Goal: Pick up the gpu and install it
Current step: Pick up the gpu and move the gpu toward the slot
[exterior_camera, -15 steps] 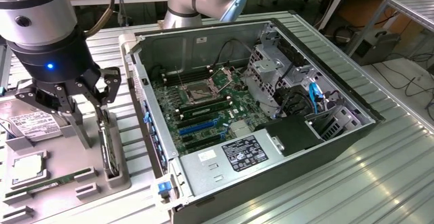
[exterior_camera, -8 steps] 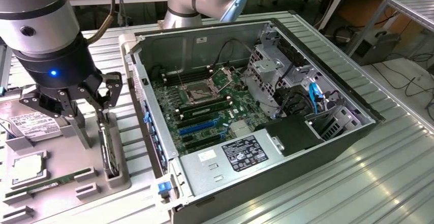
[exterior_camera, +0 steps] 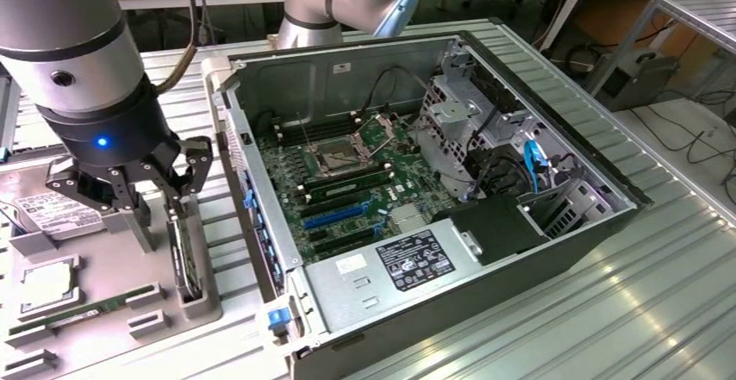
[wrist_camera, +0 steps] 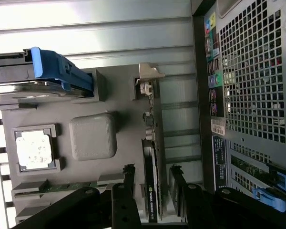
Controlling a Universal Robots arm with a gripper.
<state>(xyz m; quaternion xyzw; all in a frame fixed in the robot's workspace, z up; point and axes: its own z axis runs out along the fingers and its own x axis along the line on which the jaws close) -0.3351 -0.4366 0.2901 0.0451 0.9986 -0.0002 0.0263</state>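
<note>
Jaws were only partly open, one finger point(wrist_camera: 128, 176) each side of the gpu point(exterior_camera: 184, 264), no contact that I could see. Card stood on edge in its slot on the grey tray point(exterior_camera: 207, 307), lower left of the exterior frame. To grip well, I'd say: centre over the card, come down straight, pinch both faces evenly and stay clear of the slot posts. Open PC case point(exterior_camera: 333, 87) sat just beside on the desk point(exterior_camera: 644, 311), mid-frame.
</note>
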